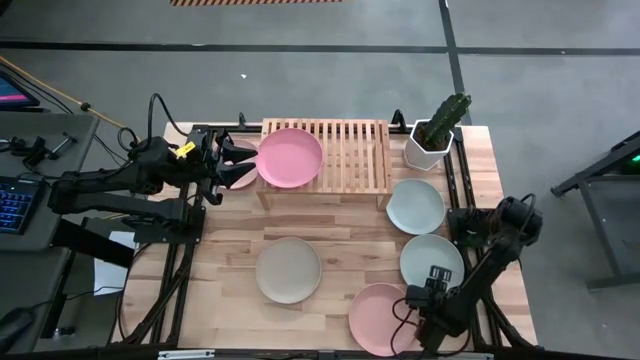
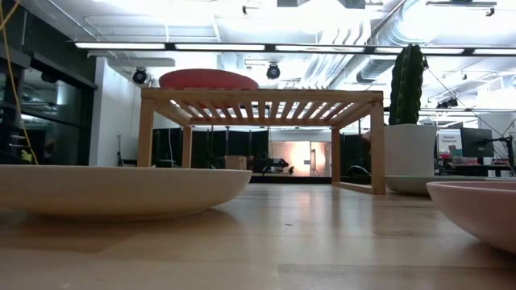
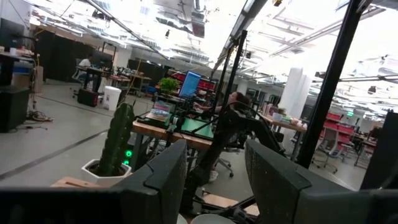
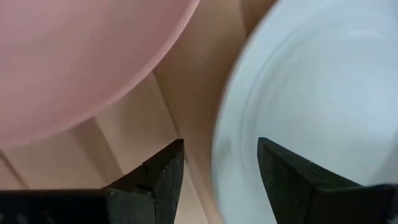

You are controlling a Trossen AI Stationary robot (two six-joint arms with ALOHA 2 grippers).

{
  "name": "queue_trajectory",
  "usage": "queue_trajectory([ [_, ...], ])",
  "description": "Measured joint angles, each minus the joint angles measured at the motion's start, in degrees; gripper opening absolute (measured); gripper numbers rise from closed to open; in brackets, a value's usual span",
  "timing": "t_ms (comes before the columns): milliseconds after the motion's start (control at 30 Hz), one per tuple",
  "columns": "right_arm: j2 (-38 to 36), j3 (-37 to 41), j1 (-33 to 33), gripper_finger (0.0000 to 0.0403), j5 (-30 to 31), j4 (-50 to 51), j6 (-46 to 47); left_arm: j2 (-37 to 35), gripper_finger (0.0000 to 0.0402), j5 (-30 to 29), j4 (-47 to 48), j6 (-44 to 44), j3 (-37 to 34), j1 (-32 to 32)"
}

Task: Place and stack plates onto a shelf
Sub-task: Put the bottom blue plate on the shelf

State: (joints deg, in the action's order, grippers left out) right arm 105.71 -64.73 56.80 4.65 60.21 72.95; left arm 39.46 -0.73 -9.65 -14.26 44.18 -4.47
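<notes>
A pink plate [image 1: 290, 157] lies on the left half of the light-wood shelf [image 1: 350, 155], its underside on the slats; the low view shows it on top [image 2: 208, 78]. On the table rest a beige plate [image 1: 288, 270], two mint plates [image 1: 415, 205] [image 1: 432, 262] and a second pink plate [image 1: 378, 318]. My left gripper [image 1: 238, 163] stands open at the shelf's left end, beside the pink plate, with nothing between its fingers [image 3: 214, 155]. My right gripper [image 4: 221, 152] points down, open, over the near mint plate's rim [image 4: 227, 143], next to the near pink plate [image 4: 74, 62].
A white pot with a cactus [image 1: 432, 140] stands at the shelf's right end. The right half of the shelf top [image 1: 360, 150] is bare slats. Dark frame rails run along the table's left and right sides.
</notes>
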Motion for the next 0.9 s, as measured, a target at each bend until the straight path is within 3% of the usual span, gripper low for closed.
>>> queue_trajectory([
  [200, 1.91, -0.04, -0.92, 0.0153, 0.27, 0.54, 0.17, 0.00, 0.0152, 0.00, 0.00, -0.02, 0.00, 0.00],
  [500, 2.13, -0.07, -2.56, 0.0012, -1.62, 1.40, 0.26, 0.00, 0.0152, -0.02, 0.00, -0.04, 0.00, 0.01],
  [700, -4.05, -0.02, -4.40, 0.0004, -1.09, 3.19, 1.04, 0.00, 0.0152, -0.02, -0.02, -0.09, 0.00, 0.02],
  [900, -16.60, 0.02, -6.03, 0.0000, 2.14, 2.57, -1.45, 0.00, 0.0152, -0.22, -0.04, -0.11, 0.00, 0.01],
])
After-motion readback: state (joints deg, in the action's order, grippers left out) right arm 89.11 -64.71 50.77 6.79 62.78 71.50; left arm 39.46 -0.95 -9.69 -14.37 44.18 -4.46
